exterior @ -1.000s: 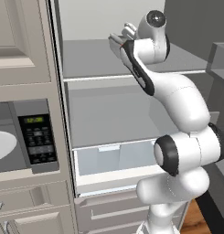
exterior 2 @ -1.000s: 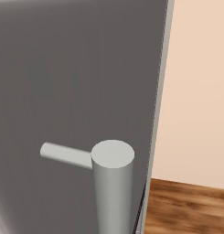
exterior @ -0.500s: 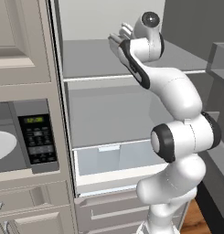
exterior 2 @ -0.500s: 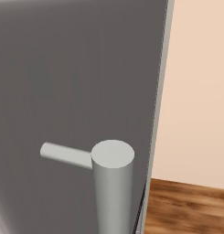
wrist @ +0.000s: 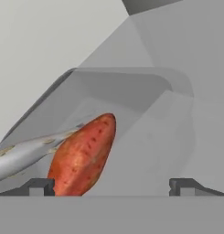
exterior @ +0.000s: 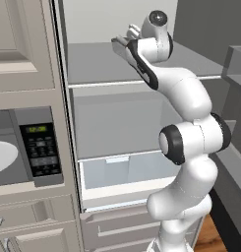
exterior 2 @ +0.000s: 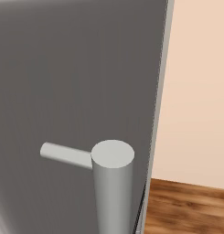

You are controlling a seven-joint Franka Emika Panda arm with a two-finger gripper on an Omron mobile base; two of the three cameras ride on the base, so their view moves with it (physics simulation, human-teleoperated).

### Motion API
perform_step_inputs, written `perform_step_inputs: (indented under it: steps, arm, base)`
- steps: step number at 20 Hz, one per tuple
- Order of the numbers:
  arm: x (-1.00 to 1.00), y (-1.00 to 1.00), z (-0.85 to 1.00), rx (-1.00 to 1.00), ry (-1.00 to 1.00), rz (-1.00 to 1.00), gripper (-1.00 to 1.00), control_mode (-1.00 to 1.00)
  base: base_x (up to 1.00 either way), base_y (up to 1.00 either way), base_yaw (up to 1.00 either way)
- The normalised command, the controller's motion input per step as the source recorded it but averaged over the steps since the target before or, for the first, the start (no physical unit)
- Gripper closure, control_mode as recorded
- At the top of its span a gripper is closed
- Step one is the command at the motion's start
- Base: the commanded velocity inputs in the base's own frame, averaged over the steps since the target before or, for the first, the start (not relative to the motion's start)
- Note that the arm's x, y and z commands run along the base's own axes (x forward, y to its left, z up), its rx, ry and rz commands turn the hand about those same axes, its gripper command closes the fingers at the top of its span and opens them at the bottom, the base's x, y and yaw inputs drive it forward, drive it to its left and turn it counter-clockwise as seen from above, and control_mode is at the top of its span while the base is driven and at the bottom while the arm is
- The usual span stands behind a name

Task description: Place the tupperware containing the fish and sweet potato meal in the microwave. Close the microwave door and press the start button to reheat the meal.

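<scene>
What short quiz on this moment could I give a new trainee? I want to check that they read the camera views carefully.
1. True or false: the tool is shut on the tupperware.
2. Which lies in the tupperware beside the fish: A) a lemon, B) a sweet potato, C) a loaf?
3. In the left base view, what round white thing shows inside the microwave?

Key: 1 false, it is open; 2 B; 3 the turntable.

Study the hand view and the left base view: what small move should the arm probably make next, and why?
Probably ease the gripper forward and close on the tupperware rim. Its fingers stand wide apart and hold nothing, with the tub and its fish and sweet potato meal just ahead. The microwave stands open, ready to receive it.
</scene>
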Motion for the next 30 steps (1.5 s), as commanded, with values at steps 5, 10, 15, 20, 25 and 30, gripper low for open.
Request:
perform_step_inputs:
  steps: [5, 10, 15, 20, 25, 30]
  arm:
    - [0.12, 0.00, 0.00, -0.01, 0.09, 0.00, -1.00, -1.00]
    - [0.03, 0.00, 0.00, 0.00, 0.08, 0.00, -1.00, -1.00]
    - [0.01, 0.00, 0.00, 0.00, 0.05, 0.00, -1.00, -1.00]
    - [0.21, 0.02, -0.05, -0.01, 0.00, 0.00, -1.00, -1.00]
    - [0.02, 0.01, 0.02, 0.00, -0.12, 0.00, -1.00, -1.00]
    - [0.12, 0.03, 0.00, 0.00, 0.00, 0.00, -1.00, -1.00]
  base:
    - [0.00, 0.00, 0.00]
    - [0.00, 0.00, 0.00]
    - [0.00, 0.00, 0.00]
    - [0.00, 0.00, 0.00]
    - [0.00, 0.00, 0.00]
    - [0.00, 0.00, 0.00]
